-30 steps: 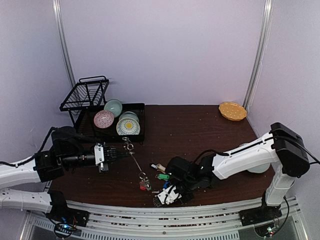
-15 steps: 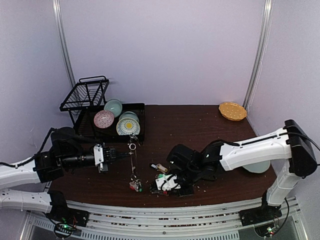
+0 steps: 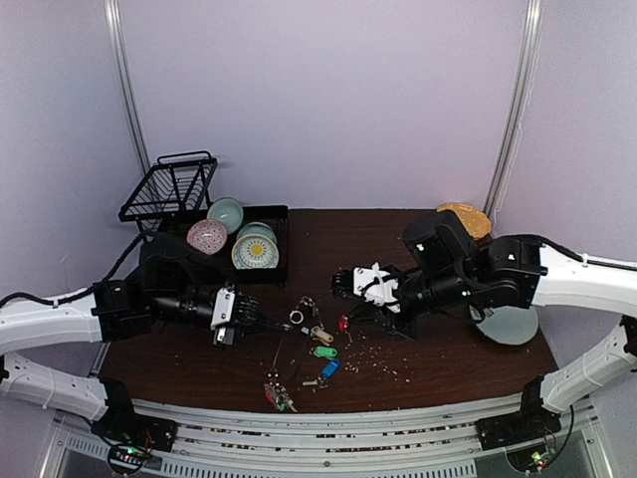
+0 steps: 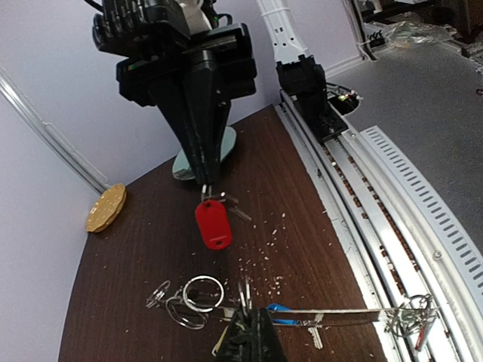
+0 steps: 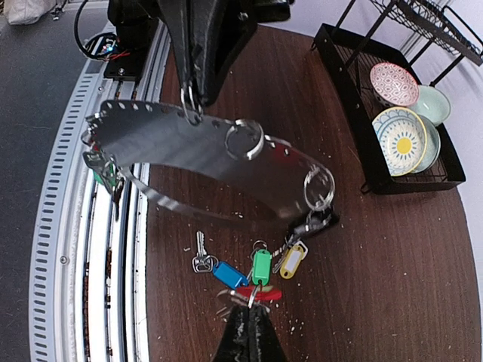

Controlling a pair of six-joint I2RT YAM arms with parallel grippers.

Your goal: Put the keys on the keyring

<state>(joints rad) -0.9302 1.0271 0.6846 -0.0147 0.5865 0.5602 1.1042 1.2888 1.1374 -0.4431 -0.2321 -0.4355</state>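
Observation:
The keyring (image 5: 189, 147) is a flat silvery band with holes, bent into a large loop, with small rings (image 4: 202, 292) on it and a bunch of keys (image 3: 277, 395) at its low end. My left gripper (image 3: 267, 327) (image 4: 253, 332) (image 5: 192, 94) is shut on one of its small rings and holds it above the table. My right gripper (image 3: 344, 311) (image 5: 249, 332) (image 4: 205, 188) hangs in the air, shut on the ring of a red-tagged key (image 4: 213, 224) (image 3: 344, 324). Green-tagged (image 5: 261, 265), blue-tagged (image 5: 229, 274) and yellow-tagged (image 5: 293, 259) keys lie on the table below.
A black dish rack (image 3: 261, 272) holding patterned plates (image 3: 254, 247) stands at the back left. A yellow plate (image 3: 463, 221) sits at the back right and a pale teal plate (image 3: 508, 324) under my right arm. Pale crumbs (image 3: 373, 354) dot the table. A ribbed rail (image 3: 398, 423) runs along the front edge.
My right gripper closed on the red-tagged key near the front edge and lifted it up and back. My left gripper moved right with the keyring, whose key bunch swung toward the front edge.

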